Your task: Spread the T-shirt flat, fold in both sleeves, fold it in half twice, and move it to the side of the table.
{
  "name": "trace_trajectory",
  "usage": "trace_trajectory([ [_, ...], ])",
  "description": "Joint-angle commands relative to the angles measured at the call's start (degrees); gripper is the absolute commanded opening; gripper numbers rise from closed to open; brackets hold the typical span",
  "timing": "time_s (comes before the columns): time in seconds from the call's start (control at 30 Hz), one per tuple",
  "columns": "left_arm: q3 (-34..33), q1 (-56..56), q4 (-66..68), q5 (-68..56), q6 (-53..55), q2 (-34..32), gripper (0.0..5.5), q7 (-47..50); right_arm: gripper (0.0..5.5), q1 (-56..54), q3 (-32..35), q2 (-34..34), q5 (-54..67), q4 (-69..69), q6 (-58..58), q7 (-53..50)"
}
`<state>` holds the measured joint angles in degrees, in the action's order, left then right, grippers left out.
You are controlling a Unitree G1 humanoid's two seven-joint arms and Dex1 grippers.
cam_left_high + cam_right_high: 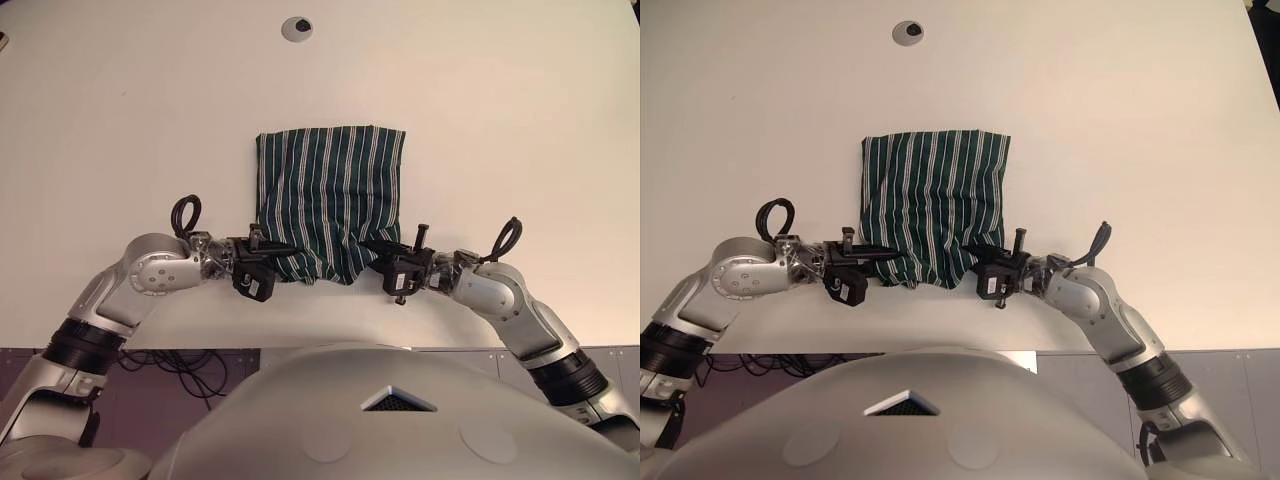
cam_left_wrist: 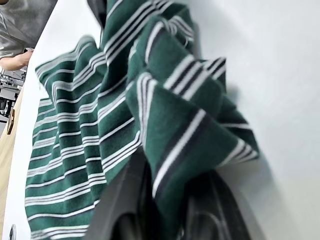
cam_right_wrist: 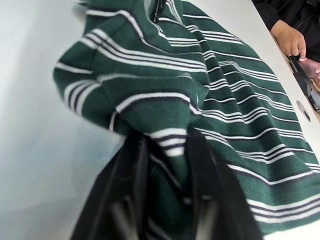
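Left fingers (image 1: 274,249), right fingers (image 1: 380,246) tight on near T-shirt (image 1: 330,195) corners

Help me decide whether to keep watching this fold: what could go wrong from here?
The left hand and right hand each pinch only a small bunched near corner of the shirt. One corner could slip out, and the fold would probably go skewed. The near edge also hangs crumpled between the hands, so wrinkles may get folded in.
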<state>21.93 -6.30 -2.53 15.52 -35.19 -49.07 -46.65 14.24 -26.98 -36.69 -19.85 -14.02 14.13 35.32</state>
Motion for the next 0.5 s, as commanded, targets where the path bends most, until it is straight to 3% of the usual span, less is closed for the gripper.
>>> trace_trajectory([
  [0.03,2.35,-4.18,3.66,-1.78,9.90,-3.28,0.19,-7.69,0.29,4.22,1.04,-5.73,-1.13,5.45,-8.72,5.43],
  [0.33,-4.41,-15.54,-13.38,-34.73,25.31,-12.94,0.12,-20.11,0.19,18.39,9.08,-15.89,24.89,-17.86,-16.69,16.70],
  [0.5,-11.58,-17.35,-18.79,-40.23,34.14,-10.57,0.11,-13.95,0.18,18.25,13.89,-14.16,37.54,-26.26,-23.29,16.97],
])
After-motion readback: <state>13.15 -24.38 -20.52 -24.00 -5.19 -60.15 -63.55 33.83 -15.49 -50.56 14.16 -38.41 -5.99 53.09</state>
